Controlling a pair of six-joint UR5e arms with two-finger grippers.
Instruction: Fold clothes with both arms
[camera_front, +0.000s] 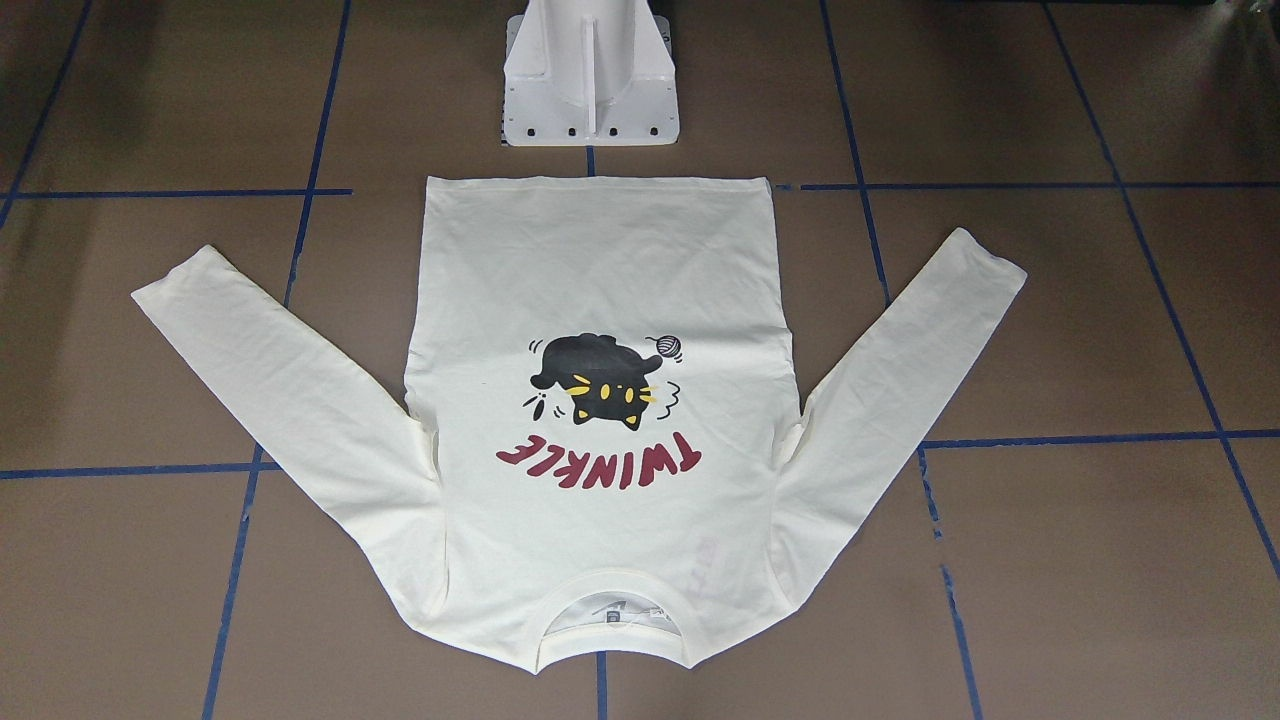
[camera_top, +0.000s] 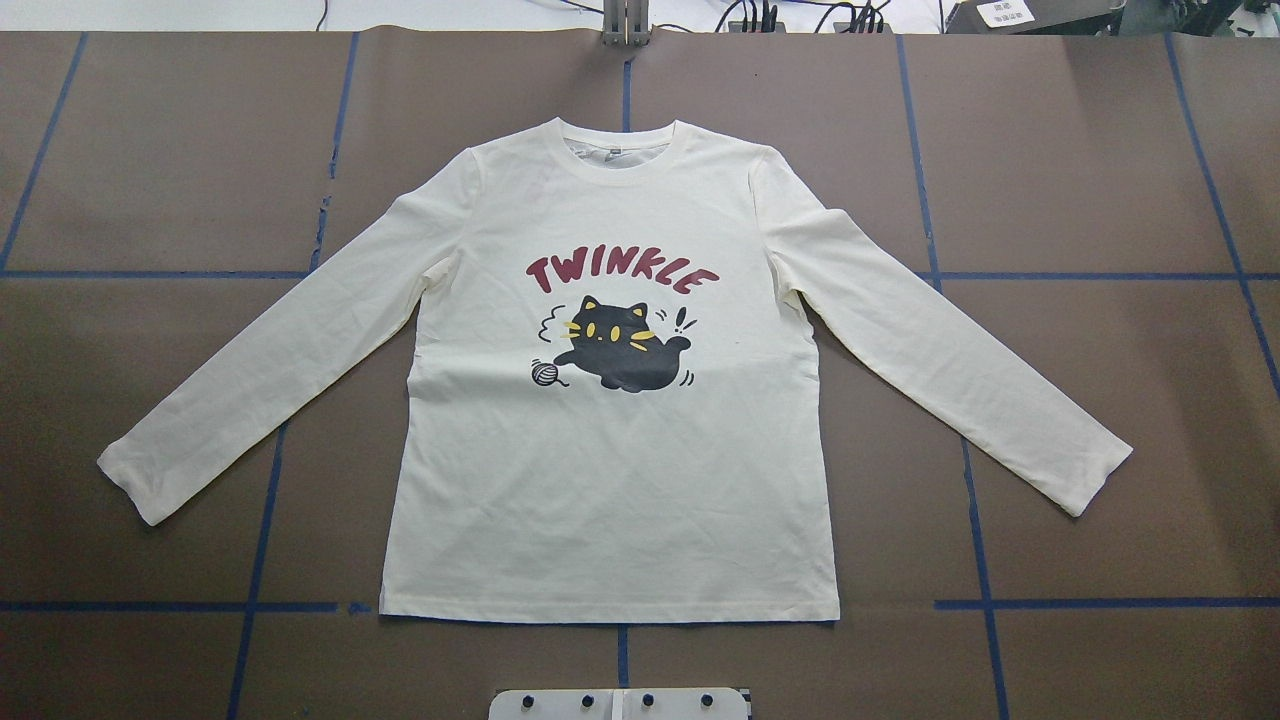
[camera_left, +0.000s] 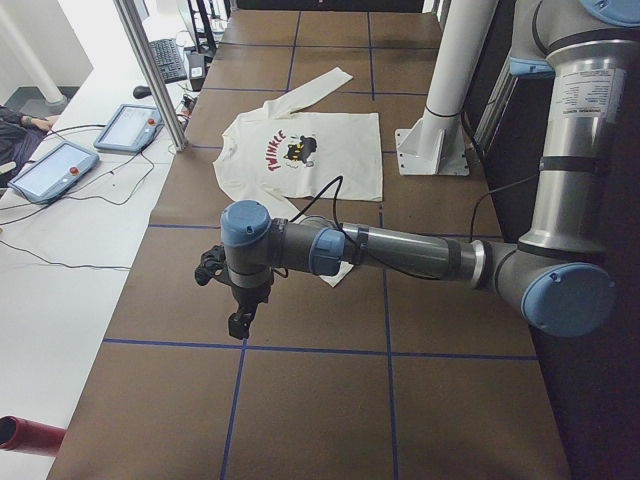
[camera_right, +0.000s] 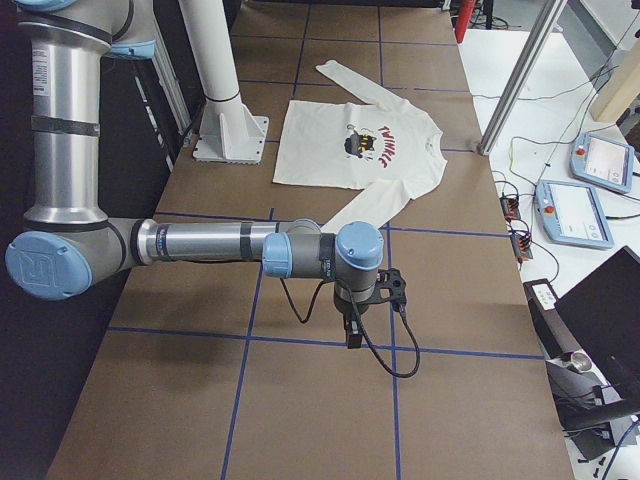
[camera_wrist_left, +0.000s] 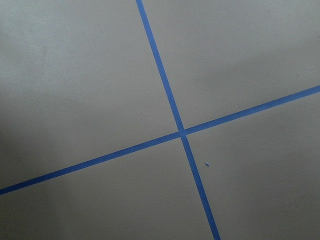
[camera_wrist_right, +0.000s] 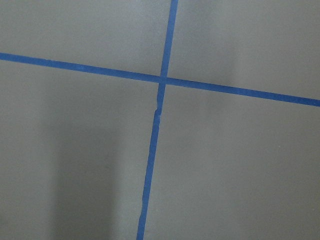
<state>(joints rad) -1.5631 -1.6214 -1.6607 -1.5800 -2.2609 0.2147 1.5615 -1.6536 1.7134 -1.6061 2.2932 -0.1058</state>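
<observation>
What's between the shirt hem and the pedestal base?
Only bare table and a short run of blue tape lie between the hem and the base. This is clearest in the overhead view.

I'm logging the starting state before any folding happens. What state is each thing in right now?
T-shirt: unfolded, lying flat on the table, print side up, both sleeves spread outward.
Left gripper: clear of the shirt, over bare table; open or shut cannot be told.
Right gripper: clear of the shirt, over bare table; open or shut cannot be told.
</observation>
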